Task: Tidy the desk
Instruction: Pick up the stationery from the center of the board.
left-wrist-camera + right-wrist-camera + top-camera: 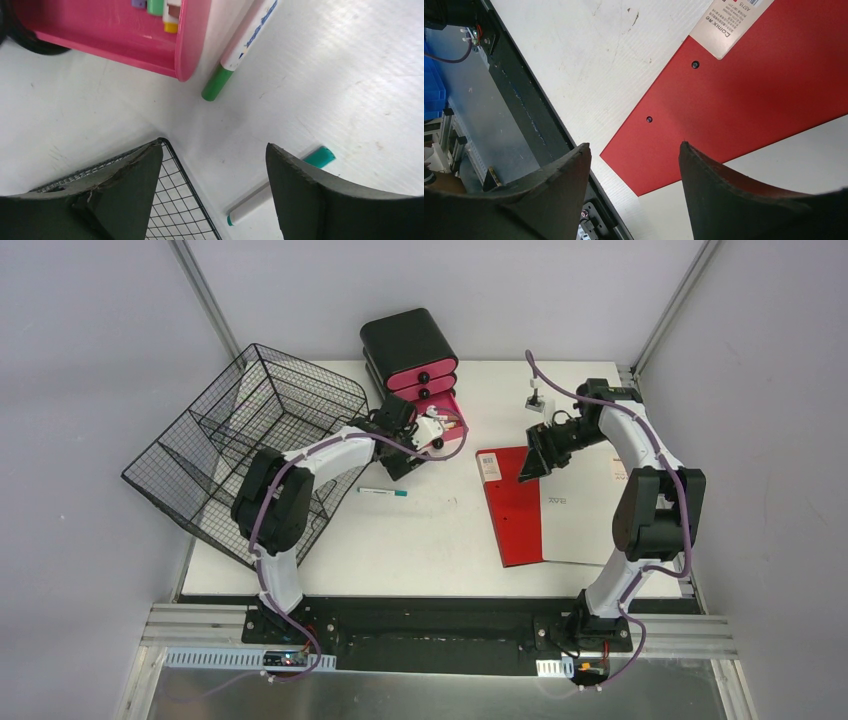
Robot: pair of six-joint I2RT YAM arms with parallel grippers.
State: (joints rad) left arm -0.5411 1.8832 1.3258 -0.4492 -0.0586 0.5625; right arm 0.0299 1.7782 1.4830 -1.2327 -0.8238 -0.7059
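Note:
The desk is a large white tabletop. My left gripper is open and empty, low over the desk just in front of the open pink drawer. In the left wrist view the gripper has a green-capped white marker beyond it beside the drawer. A teal-capped white pen lies by its right finger. My right gripper is open and empty above the red part of the red-and-white notebook. In the right wrist view the gripper hangs over the notebook's red corner.
A black wire basket sits tilted at the desk's left edge, and its corner lies under my left finger. A black drawer unit with pink fronts stands at the back. The teal pen lies mid-desk.

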